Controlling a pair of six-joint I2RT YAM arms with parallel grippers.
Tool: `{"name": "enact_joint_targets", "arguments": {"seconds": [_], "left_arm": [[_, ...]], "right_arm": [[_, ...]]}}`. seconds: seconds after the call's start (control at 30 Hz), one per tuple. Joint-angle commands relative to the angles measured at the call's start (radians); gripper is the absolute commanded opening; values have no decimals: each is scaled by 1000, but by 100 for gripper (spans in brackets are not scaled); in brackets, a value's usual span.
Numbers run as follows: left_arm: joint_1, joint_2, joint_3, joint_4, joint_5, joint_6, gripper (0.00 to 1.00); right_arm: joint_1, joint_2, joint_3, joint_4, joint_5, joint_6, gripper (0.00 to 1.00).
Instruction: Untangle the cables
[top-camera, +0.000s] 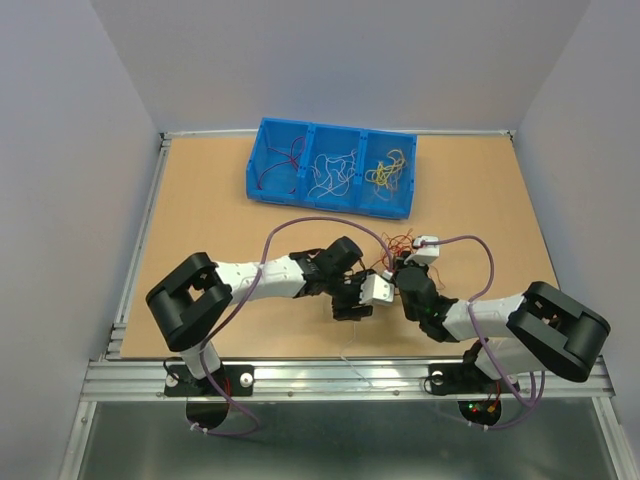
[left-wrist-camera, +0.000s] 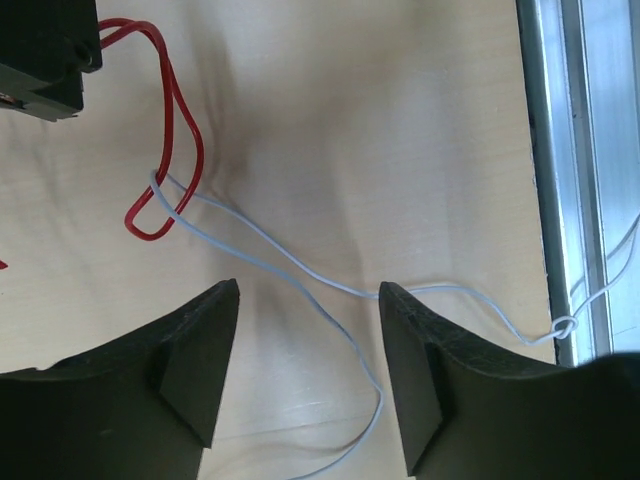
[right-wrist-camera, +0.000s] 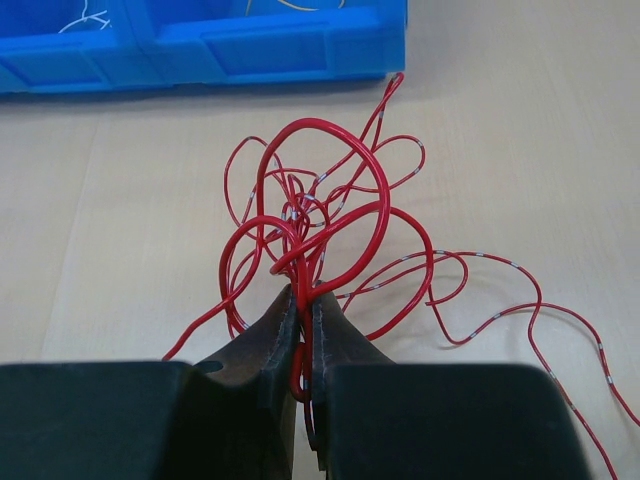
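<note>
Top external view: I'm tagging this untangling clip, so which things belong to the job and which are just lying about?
Job: red cable tangle, pinched by right gripper; white cable at the open left gripper; blue bin holding sorted cables.
Lying about: purple-grey arm harness cables; aluminium rail.

Left arm (top-camera: 262, 276), right arm (top-camera: 478, 322): white links, bulky black joints, a purple-grey cable (top-camera: 300, 221) trailing behind each wrist. Fingers (left-wrist-camera: 190, 385): matte black wedges. Red-green lights (top-camera: 487, 407) on right base (top-camera: 468, 384).

Blue three-compartment bin (top-camera: 330, 202) sits on wooden table (top-camera: 200, 230).
</note>
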Motion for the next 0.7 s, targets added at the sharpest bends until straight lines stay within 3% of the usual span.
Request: {"name": "enact_joint_targets", "arguments": {"seconds": [0.0,0.03,0.1,0.13,0.17,0.3,0.47,0.6,0.67], "left_arm": [[-5,18,55,11,25,-17,62],[-5,42,67,10,14,-16,47],[-5,46,75,5,5,-3,29],[0,32,65,13,1,-2,8],[6,14,52,29,1,-3,0],[82,-155,-11,154,26,-64,0],[372,-363,-85,289,207,-198,0],[581,-558,-233,648,233,-464,0],[622,-646,-306,724,181,-506,0]], "right_arm": [[-4,-6,22,30,68,20,1],[-2,-6,17,30,68,23,1],[-4,-14,7,30,61,35,1],[-2,-25,-3,30,67,35,1],[-2,-31,-7,27,83,32,1],[-4,-78,-32,27,113,14,1],[-5,-137,-75,28,103,20,1],[-7,-174,-84,27,102,11,1],[-8,-181,-82,25,91,12,1]]}}
